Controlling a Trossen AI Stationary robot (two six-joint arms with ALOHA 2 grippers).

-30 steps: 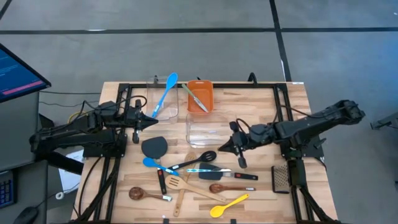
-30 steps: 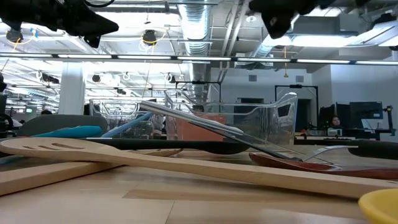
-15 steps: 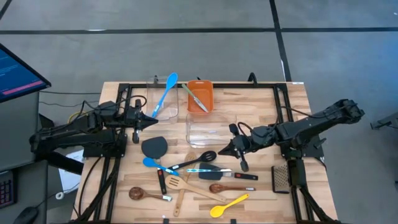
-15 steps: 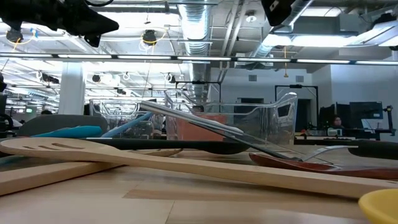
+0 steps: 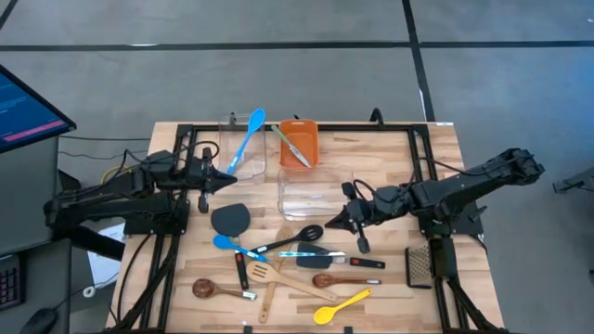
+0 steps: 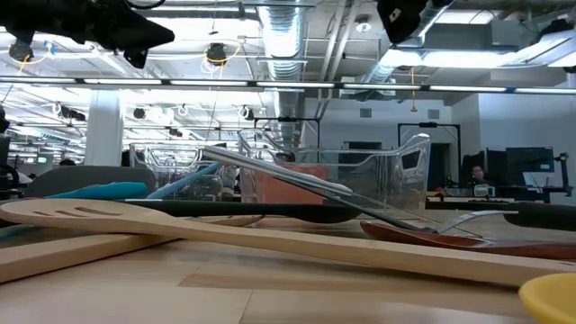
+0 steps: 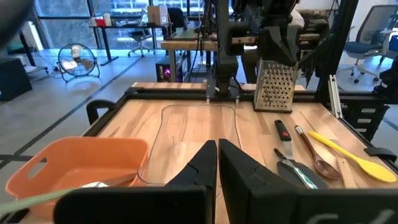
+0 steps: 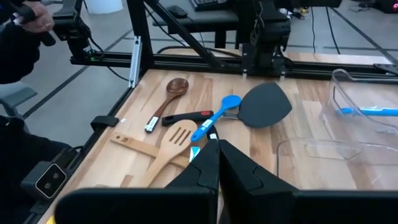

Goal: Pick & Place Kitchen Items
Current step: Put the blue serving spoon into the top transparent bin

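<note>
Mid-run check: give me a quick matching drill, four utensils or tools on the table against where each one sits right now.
Things:
1. long blue spoon
2. yellow spoon
3. metal grater
4. green-handled utensil

Places:
A. on the bare table, near edge, below the wooden spatulas
B. lying in the orange bin
C. by the right arm's base, upright on the table
D. leaning out of the far-left clear tub

Pairs: 1-D, 2-A, 3-C, 4-B

Bare table (image 5: 380,158) right of orange bin (image 5: 299,144); utensil pile (image 5: 288,264) crowds front.
</note>
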